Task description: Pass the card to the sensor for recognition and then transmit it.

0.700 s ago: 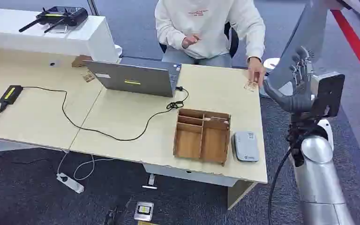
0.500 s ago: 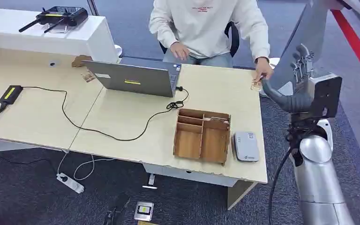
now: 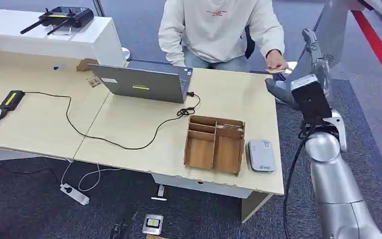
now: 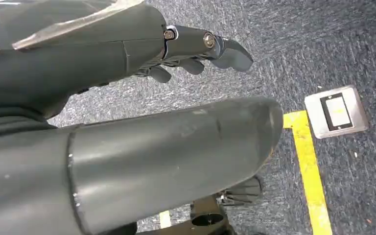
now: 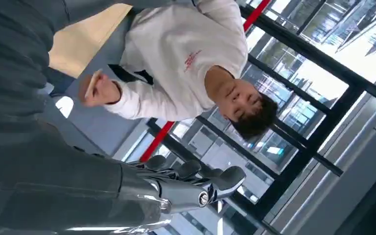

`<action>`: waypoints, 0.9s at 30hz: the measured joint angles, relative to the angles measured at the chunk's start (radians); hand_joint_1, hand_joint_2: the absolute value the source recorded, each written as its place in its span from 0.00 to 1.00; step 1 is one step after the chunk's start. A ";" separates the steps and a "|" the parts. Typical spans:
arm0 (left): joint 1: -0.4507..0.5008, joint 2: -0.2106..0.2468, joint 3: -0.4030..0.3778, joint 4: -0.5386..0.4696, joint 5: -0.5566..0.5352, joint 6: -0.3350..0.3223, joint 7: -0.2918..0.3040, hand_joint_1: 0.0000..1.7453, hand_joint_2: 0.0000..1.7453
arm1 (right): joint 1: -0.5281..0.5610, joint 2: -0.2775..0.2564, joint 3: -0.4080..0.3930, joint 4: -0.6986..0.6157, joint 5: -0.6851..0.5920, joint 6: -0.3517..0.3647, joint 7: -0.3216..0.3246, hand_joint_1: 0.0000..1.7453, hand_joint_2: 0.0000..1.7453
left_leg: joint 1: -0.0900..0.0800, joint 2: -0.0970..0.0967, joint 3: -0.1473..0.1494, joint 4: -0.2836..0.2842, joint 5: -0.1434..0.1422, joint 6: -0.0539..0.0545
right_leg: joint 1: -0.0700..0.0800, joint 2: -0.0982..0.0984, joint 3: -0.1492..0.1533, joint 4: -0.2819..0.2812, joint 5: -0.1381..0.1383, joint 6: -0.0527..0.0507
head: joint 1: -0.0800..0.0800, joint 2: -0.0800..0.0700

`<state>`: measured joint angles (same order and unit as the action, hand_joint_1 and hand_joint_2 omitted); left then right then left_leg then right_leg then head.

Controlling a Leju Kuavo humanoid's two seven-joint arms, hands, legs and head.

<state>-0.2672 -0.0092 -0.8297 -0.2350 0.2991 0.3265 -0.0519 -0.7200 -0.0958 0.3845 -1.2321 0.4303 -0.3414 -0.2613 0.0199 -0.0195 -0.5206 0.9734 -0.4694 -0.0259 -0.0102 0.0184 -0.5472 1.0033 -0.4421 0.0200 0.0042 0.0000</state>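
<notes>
A person in a white sweatshirt (image 3: 218, 27) sits behind the desk and holds a small tan card (image 3: 276, 70) off the table's far right corner. In the right wrist view the card (image 5: 93, 81) sits pinched in that person's hand. My right hand (image 3: 314, 64) is raised beside the card, fingers spread and nothing in it; its fingers (image 5: 191, 183) point past the person. The grey card sensor (image 3: 261, 155) lies on the table near the front right edge. My left hand (image 4: 186, 49) hangs over the floor, fingers loosely apart and holding nothing.
A wooden compartment box (image 3: 214, 143) stands just left of the sensor. A grey laptop (image 3: 142, 82) with a black cable (image 3: 129, 144) sits mid-table, a black adapter (image 3: 11, 99) far left. A white counter (image 3: 49, 37) carries a black device. Grey carpet lies right of the desk.
The person lifted the card off the table's far right corner and now holds it up near my right hand. My right hand rose and turned, its fingers now higher.
</notes>
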 joint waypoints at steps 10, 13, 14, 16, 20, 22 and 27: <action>-0.001 0.012 0.000 0.000 -0.006 -0.039 0.012 0.00 0.00 | -0.083 0.023 0.078 0.151 0.376 -0.103 -0.044 0.00 1.00 | 0.000 0.000 -0.001 0.000 0.000 0.000 | 0.000 0.000 0.000 0.000 0.000 0.000 | 0.000 0.000; -0.004 0.028 0.000 0.000 -0.003 -0.076 0.021 0.00 0.00 | -0.130 0.052 0.108 0.234 0.426 -0.137 -0.057 0.00 1.00 | 0.001 0.000 0.000 0.000 0.000 0.000 | 0.001 0.000 0.000 0.000 0.000 0.000 | 0.000 0.000; -0.005 0.035 0.000 0.000 -0.003 -0.081 0.022 0.00 0.00 | -0.144 0.061 0.116 0.259 0.428 -0.141 -0.060 0.00 1.00 | 0.001 0.000 0.000 0.000 0.000 0.000 | 0.001 0.000 0.000 0.000 0.000 0.000 | 0.000 0.000; -0.007 0.043 0.000 0.000 -0.002 -0.086 0.024 0.00 0.00 | -0.164 0.077 0.126 0.303 0.431 -0.148 -0.066 0.00 1.00 | 0.001 0.000 -0.001 0.000 0.000 0.000 | 0.001 -0.001 0.000 0.001 0.000 0.000 | 0.000 0.000; -0.007 0.055 0.000 0.000 0.005 -0.088 0.032 0.00 0.00 | -0.215 0.106 0.151 0.408 0.454 -0.164 -0.060 0.00 1.00 | 0.001 0.000 -0.001 0.000 0.000 0.000 | 0.001 -0.001 0.000 0.001 0.000 0.000 | 0.000 0.000; -0.007 0.058 0.000 0.000 0.006 -0.088 0.035 0.00 0.00 | -0.237 0.119 0.158 0.460 0.459 -0.165 -0.054 0.00 1.00 | 0.001 0.000 -0.001 0.000 0.000 0.000 | 0.001 -0.001 0.000 0.001 0.000 0.000 | 0.000 0.000; -0.007 0.064 -0.001 0.000 0.006 -0.089 0.036 0.00 0.00 | -0.269 0.140 0.172 0.546 0.459 -0.167 -0.054 0.00 1.00 | 0.000 -0.001 -0.001 0.000 0.000 0.000 | 0.001 -0.002 0.000 0.000 0.000 0.000 | 0.000 0.000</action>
<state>-0.2738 0.0553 -0.8305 -0.2350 0.3052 0.2380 -0.0156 -0.9886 0.0443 0.5570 -0.6858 0.8888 -0.5089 -0.3151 0.0203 -0.0201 -0.5214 0.9734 -0.4691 -0.0261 -0.0097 0.0163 -0.5473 1.0037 -0.4422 0.0201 0.0046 0.0000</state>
